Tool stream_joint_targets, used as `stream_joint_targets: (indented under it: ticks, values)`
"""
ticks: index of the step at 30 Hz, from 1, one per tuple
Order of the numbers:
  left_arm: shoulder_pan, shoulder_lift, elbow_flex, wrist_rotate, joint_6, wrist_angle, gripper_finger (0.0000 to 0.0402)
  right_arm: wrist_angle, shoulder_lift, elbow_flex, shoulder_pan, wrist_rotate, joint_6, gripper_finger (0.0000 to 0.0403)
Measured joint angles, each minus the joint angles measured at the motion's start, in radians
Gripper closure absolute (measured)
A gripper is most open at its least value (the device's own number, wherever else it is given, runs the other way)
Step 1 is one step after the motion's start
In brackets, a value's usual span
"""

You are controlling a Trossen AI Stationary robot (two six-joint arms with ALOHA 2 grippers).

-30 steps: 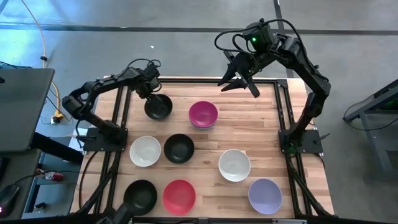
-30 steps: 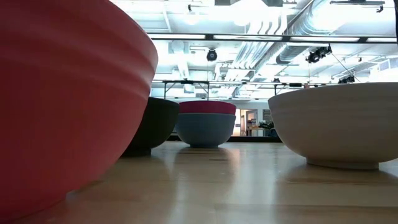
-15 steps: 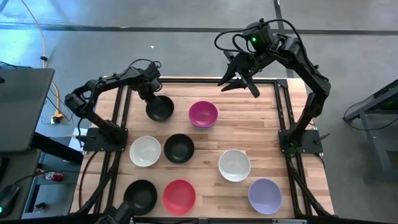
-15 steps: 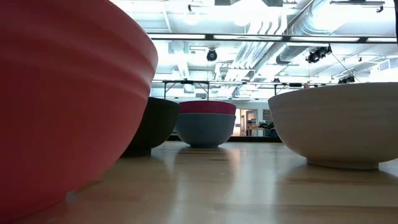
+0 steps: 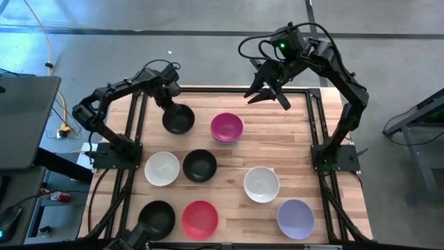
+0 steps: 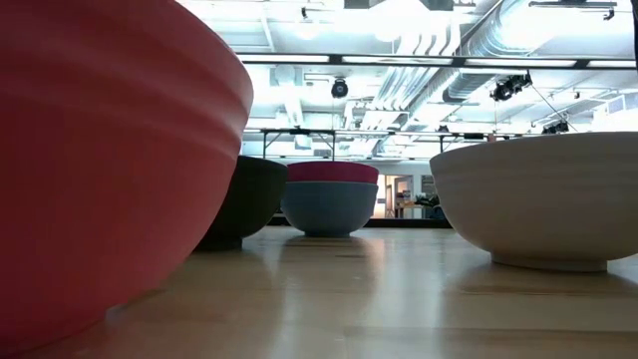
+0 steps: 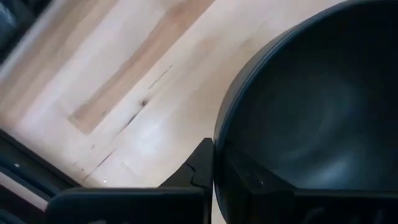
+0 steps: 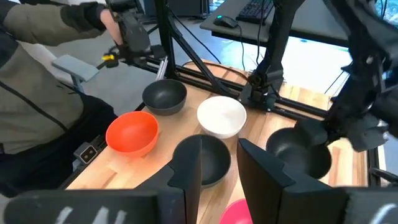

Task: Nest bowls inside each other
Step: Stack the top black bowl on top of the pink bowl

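A black bowl [image 5: 180, 120] is at the table's far left, and my left gripper [image 5: 168, 104] is shut on its far-left rim. Beside it to the right, a magenta bowl [image 5: 227, 127] sits nested in a blue bowl [image 6: 329, 207]. A white bowl [image 5: 161, 169], a black bowl [image 5: 200, 165] and a second white bowl [image 5: 261, 184] stand in the middle row. A black bowl [image 5: 157, 219], a red bowl [image 5: 200, 219] and a lavender bowl [image 5: 295, 218] stand along the near edge. My right gripper [image 5: 267, 91] hangs open above the far edge, holding nothing. My left gripper pinches the black bowl's rim [image 7: 216, 144] on its far-left side, one finger [image 7: 200, 167] outside the wall and the other [image 7: 244, 177] inside the bowl. The fingers come from above, pointing down. The bowl is upright with its base just off the table.
Black frame rails [image 5: 136, 118] run along the table's left, right and far edges. Bare wood [image 5: 284, 142] lies to the right of the magenta bowl. A person sits past the table's near edge [image 8: 37, 93] in the right wrist view.
My left gripper has shut on the black bowl's far-left rim. The bowl has just begun to rise off the table. My right arm has kept still.
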Motion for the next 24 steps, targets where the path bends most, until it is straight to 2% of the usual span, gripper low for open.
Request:
stream_joint_targets:
  ticks: [4, 8, 13, 24]
  values:
    - [-0.045, 0.000, 0.126, 0.015, -0.007, -0.063, 0.0400, -0.015, 0.000, 0.000, 0.000, 0.004, 0.000, 0.0311]
    - [-0.094, 0.001, 0.251, 0.080, -0.022, -0.086, 0.0400, -0.026, 0.000, 0.000, 0.000, 0.030, 0.000, 0.0311]
    - [-0.180, 0.051, 0.391, 0.114, -0.052, -0.093, 0.0401, -0.034, 0.000, 0.000, 0.000, 0.060, 0.000, 0.0311]
    - [-0.341, 0.380, 0.732, 0.130, -0.052, -0.128, 0.0401, -0.092, 0.000, 0.000, 0.000, 0.061, 0.003, 0.0311]
